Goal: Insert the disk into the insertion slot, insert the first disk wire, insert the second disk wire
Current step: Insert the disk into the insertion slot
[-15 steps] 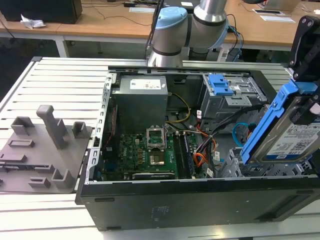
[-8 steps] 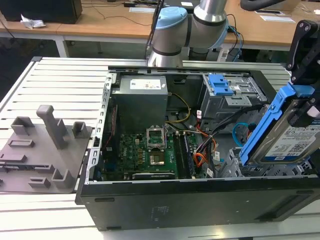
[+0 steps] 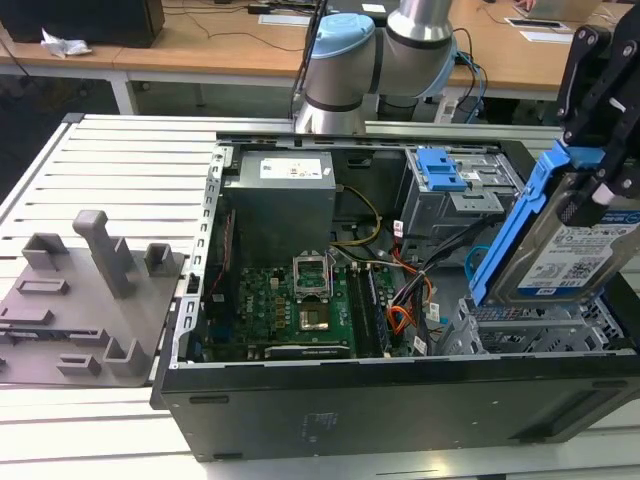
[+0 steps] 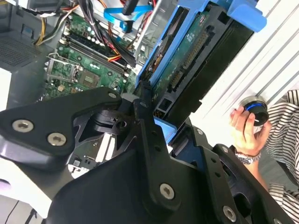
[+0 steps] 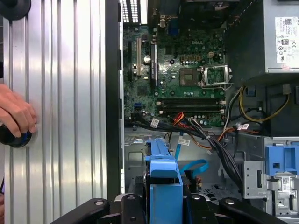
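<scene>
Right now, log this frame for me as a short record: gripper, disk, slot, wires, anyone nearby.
Gripper: shut on the disk
Disk: tilted, lower end over the insertion slot, not seated
Wires: blue cable loose in the case; none plugged into the disk
Person: hand on a round black object beside the case

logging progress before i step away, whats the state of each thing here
disk, tilted over the insertion slot, not seated
insertion slot, no disk seated in it
claw, shut on the disk
computer case, lying flat, side open
hand, gripping a round black knob
</scene>
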`<state>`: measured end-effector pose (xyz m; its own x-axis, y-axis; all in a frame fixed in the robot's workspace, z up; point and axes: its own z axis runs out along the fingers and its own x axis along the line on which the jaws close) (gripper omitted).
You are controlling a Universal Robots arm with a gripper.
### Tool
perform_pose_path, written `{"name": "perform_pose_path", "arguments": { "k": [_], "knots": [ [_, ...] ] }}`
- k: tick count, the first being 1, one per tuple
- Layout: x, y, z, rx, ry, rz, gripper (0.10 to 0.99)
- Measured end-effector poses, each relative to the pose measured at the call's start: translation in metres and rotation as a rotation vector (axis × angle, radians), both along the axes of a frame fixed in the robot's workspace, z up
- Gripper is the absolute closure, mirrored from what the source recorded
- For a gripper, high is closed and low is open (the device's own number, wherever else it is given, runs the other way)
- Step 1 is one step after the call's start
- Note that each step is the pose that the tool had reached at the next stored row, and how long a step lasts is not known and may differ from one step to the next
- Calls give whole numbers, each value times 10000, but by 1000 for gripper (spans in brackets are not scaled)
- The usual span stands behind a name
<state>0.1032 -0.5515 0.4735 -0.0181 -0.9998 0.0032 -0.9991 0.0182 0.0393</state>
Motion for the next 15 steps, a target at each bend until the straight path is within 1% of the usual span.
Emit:
{"name": "perform_pose_path", "arguments": {
  "k": [3,7,12,15],
  "knots": [
    [0,74,1,-2,0,0,722],
    [5,147,-1,-2,0,0,722],
    [73,194,-19,-2,0,0,722],
    [102,206,-27,-1,0,-1,722]
  ]
}}
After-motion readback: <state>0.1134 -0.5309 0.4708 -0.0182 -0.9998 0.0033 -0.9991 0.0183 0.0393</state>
